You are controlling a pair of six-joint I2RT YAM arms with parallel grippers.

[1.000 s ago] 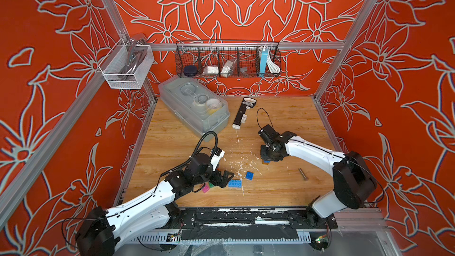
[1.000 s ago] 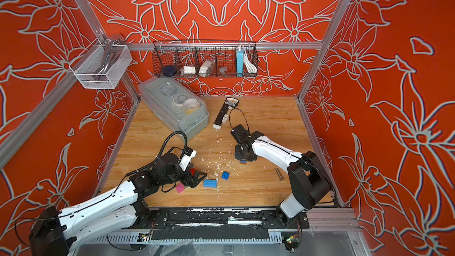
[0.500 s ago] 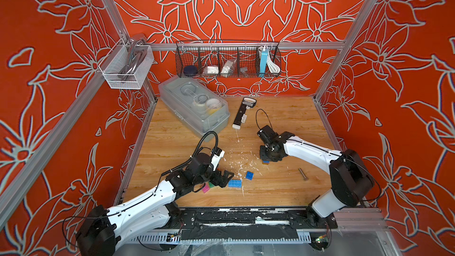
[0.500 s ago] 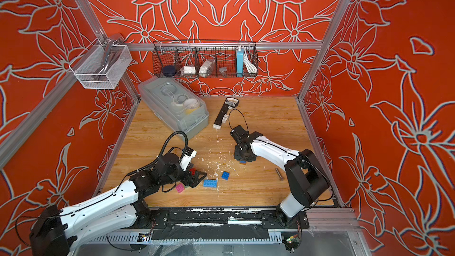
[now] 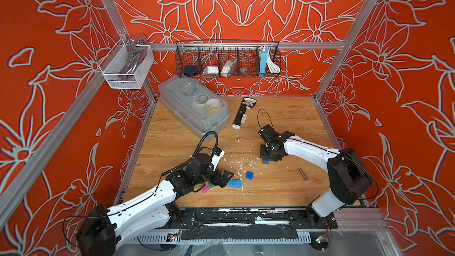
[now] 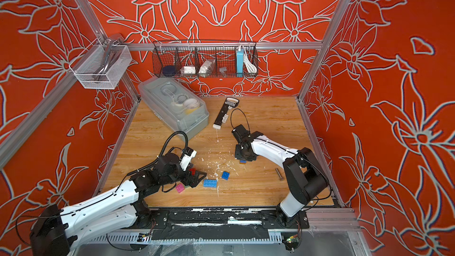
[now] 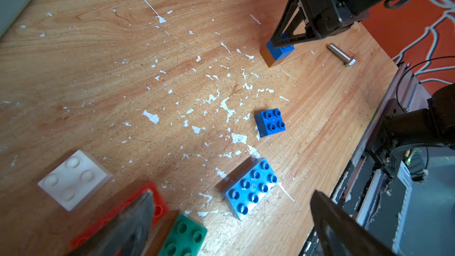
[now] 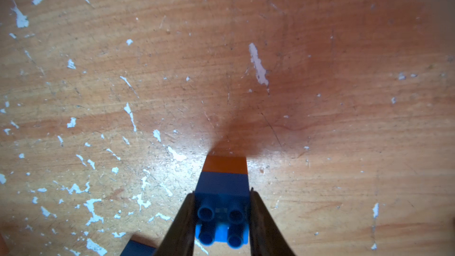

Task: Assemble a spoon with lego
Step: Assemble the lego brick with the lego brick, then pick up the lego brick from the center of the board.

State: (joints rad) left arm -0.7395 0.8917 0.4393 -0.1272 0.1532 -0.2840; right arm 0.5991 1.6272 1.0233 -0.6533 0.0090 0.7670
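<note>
Of the spoon only a short stack shows: a blue brick on a brown brick, standing on the table. My right gripper is shut on the blue brick. Loose lego lies near the front. A wide light blue brick and a small blue brick lie together. So do white, red, green and pink bricks. My left gripper hangs open and empty over the red, green and light blue bricks.
A steel bolt lies right of the bricks. A clear lidded box and a long black-and-white bar tool sit at the back. A wire basket and a white mesh basket hang on the walls. White flecks dot the wood.
The right gripper has edged slightly down with the blue-and-brown stack. The left arm has barely moved.
</note>
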